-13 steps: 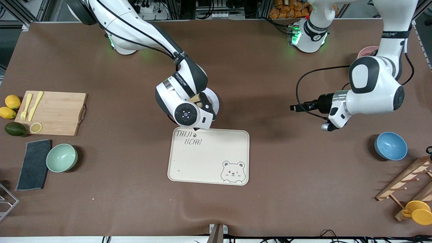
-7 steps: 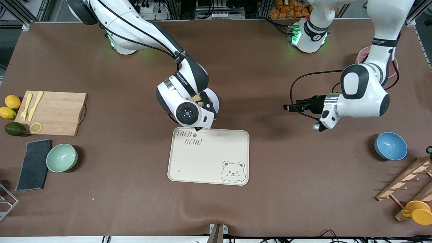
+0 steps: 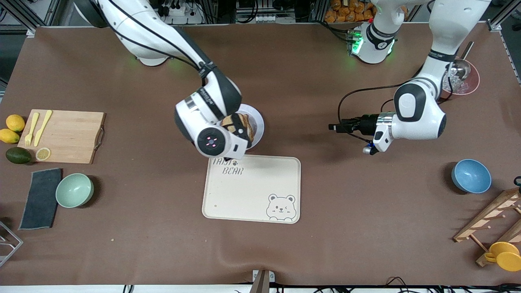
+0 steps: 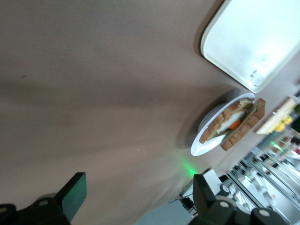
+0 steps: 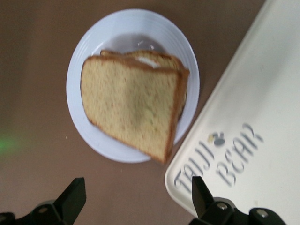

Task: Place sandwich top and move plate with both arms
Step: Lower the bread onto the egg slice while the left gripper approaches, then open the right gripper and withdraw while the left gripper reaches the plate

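Observation:
The sandwich top [image 5: 131,110], a brown slice, lies flat on the sandwich on the pale plate [image 5: 79,70]. White egg shows under its edge. In the front view the plate [image 3: 257,122] sits mid-table with the slice [image 3: 242,122] partly under the right arm. My right gripper [image 3: 241,136] hovers open and empty over the plate's edge by the tray corner; its own view shows the plate and sandwich ahead of the right gripper [image 5: 138,197]. My left gripper [image 3: 331,127] is open over bare table, toward the left arm's end from the plate. The left wrist view shows the plate [image 4: 206,140] and sandwich top [image 4: 248,126] ahead of the left gripper [image 4: 139,192].
A cream bear tray [image 3: 252,189] lies just nearer the camera than the plate. A cutting board [image 3: 65,134], green bowl [image 3: 74,190] and dark cloth [image 3: 40,198] are at the right arm's end. A blue bowl [image 3: 471,176], pink dish [image 3: 468,81] and wooden rack [image 3: 488,219] are at the left arm's end.
My right gripper opened, let go of the slice and pulled up and away; the slice now rests on the sandwich. The left arm swung closer to the plate.

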Controlling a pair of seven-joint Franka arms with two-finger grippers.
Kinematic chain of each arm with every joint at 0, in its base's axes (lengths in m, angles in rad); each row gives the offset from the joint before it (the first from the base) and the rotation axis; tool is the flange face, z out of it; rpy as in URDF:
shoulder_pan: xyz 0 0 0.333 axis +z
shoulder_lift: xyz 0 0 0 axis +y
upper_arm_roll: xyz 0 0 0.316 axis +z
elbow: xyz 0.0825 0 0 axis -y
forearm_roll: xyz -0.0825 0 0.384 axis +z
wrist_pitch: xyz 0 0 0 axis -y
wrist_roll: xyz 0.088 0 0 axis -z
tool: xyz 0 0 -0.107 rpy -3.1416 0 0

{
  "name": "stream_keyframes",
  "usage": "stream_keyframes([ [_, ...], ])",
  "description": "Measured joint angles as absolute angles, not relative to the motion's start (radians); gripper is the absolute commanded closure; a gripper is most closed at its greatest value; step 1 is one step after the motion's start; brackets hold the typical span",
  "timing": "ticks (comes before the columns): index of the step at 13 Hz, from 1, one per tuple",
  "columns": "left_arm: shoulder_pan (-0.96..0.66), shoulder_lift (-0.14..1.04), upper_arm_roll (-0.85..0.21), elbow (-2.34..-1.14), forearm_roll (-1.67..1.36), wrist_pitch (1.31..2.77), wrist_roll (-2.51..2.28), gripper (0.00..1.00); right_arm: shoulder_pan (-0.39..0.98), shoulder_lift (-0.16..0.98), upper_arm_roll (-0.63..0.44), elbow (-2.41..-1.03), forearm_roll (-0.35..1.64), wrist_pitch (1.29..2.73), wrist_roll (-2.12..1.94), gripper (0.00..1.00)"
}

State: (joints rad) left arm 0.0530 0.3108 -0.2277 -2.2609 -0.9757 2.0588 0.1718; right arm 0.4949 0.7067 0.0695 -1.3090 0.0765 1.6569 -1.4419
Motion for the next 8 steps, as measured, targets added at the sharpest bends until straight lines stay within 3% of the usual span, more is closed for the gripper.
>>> stream_keyframes([
  [3, 0.053, 0.388, -0.228, -2.315, -1.17, 2.087, 0.45, 0.0, 0.359, 0.687, 0.064, -1.307, 0.035, 1.646, -1.445, 0.0],
  [8, -0.04, 0.462, -0.236, -2.301, -1.455, 2.14, 0.637, 0.0, 0.156, 0.641, 0.039, -1.315, -0.006, 1.65, -1.407, 0.0],
])
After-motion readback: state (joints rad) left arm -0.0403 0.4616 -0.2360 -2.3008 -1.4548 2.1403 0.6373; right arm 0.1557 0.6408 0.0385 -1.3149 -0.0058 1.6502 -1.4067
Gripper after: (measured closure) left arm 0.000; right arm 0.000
